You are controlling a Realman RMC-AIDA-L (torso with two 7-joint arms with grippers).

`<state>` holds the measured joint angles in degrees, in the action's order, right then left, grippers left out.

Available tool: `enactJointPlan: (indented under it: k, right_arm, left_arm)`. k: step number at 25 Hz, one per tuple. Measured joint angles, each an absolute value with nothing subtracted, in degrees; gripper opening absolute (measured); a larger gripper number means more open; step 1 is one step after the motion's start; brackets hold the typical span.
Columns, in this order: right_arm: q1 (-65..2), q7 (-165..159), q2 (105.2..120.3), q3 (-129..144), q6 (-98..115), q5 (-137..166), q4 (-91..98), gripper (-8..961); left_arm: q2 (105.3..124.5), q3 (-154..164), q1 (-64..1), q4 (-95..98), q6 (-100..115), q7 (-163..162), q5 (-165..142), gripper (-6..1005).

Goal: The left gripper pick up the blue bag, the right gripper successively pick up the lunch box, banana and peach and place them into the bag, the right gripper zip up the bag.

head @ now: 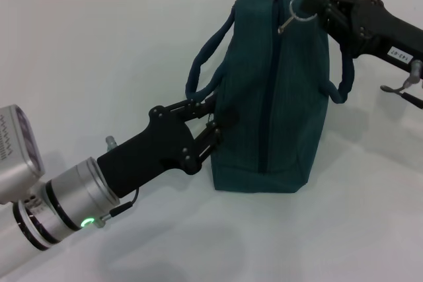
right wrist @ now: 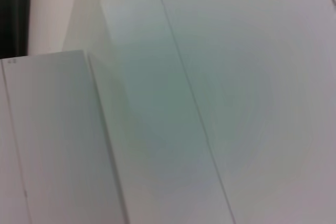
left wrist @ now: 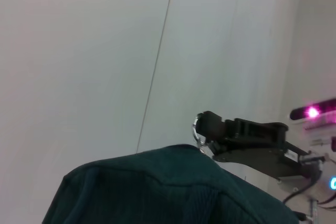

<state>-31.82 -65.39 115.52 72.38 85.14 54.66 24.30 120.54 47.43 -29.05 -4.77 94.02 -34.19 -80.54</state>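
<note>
Nearest to the robot stood the left gripper [head: 213, 131], a black two-finger claw on a silver cylindrical wrist with a green light. Its jaws were narrow and pressed against the near side of the blue bag [head: 291, 97], a large dark teal fabric lunch bag with rope-like handles; they seemed to pinch the fabric just under the near handle [head: 201, 64]. I judge that this hold kept the bag upright and steady on the white counter [head: 99, 64], so that the zip could be pulled without dragging the bag along.

Farther away, at the top far corner of the bag, was the right gripper [head: 316, 6], a black claw with a white label. Its jaws were closed on the silver ring zip pull [head: 303, 10], and the left wrist view showed the same hold from below [left wrist: 201, 127]. The zip line [head: 272, 84] ran closed down the side of the bag, so the zipping seemed almost finished.

The lunch box, the banana and the peach were not visible; probably they were already inside the bag.
</note>
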Motion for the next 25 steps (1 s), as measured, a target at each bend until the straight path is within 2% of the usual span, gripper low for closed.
enactJointPlan:
  k: [14,25]
  right_arm:
    - [-31.78,-65.39,115.31,71.53,83.17,54.58,24.44,18]
    - [-28.45,-64.92,115.65,71.95,88.66,54.89,23.93,17]
  left_arm:
    - [120.2,50.6,-27.34,-3.16,94.37,-34.24,-80.71,275]
    - [119.93,50.48,-24.9,1.32,95.81,-35.01,-78.33,262]
